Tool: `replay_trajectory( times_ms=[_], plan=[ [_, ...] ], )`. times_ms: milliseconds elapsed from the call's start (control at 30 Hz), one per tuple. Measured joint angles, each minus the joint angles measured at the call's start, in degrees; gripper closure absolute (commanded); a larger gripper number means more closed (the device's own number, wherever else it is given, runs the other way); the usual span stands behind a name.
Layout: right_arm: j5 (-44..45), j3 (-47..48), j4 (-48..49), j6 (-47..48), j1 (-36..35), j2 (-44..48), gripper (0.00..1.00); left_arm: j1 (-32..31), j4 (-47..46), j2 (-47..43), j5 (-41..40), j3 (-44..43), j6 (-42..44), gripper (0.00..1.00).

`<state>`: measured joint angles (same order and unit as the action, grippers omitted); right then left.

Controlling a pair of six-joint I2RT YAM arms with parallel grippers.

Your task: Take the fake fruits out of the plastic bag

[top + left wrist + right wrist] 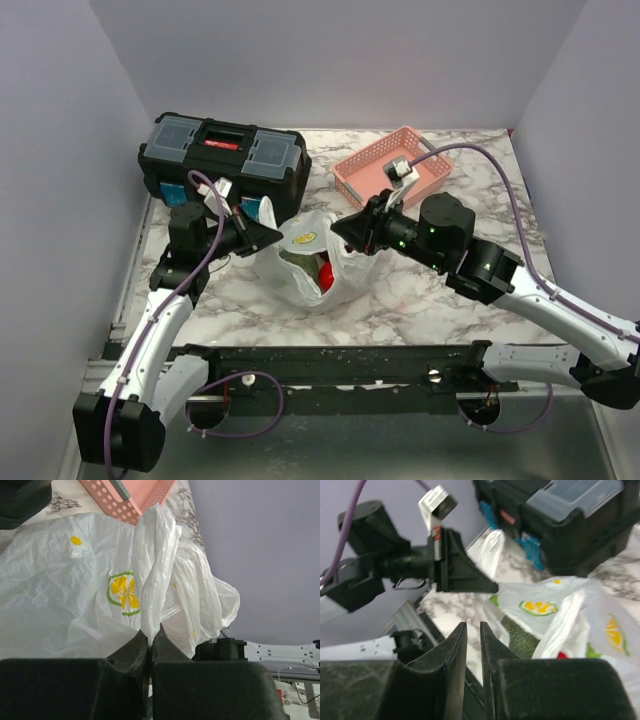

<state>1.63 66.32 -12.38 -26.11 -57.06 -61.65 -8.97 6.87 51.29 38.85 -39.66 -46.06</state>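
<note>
The crinkly white plastic bag lies mid-table with its mouth open upward. Inside it show the dull-green melon and the red apple; the grapes are hidden. My left gripper is shut on a bunched strip of the bag's left rim, seen in the left wrist view where the bag rises from the jaws. My right gripper is at the bag's right rim. In the right wrist view it stands narrowly open and empty, left of the bag, the melon and the apple.
A black toolbox stands at the back left, with blue items at its front. A pink slotted basket sits at the back right, just behind the right wrist. Walls close in the table on three sides.
</note>
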Motion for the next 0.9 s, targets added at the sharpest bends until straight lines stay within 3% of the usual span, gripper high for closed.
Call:
replay_trajectory(
  times_ms=[167, 300, 600, 900],
  plan=[
    [7.96, 4.61, -3.67, 0.22, 0.07, -2.86, 0.45, 0.0, 0.07, -1.55, 0.04, 0.7, -0.87, 1.0],
    [10.71, 4.55, -4.94, -0.57, 0.07, -4.46, 0.29, 0.0, 0.07, -1.75, 0.94, 0.7, -1.44, 1.0],
    [12.31, 5.09, -7.91, -2.4, 0.07, -10.93, 0.23, -0.63, 0.07, -0.9, 3.52, 0.7, -1.79, 1.0],
    [15.89, 15.21, -16.11, -2.27, -0.13, -23.8, 0.24, -2.03, 0.07, 0.0, 4.28, 0.81, -1.33, 1.0]
  ],
)
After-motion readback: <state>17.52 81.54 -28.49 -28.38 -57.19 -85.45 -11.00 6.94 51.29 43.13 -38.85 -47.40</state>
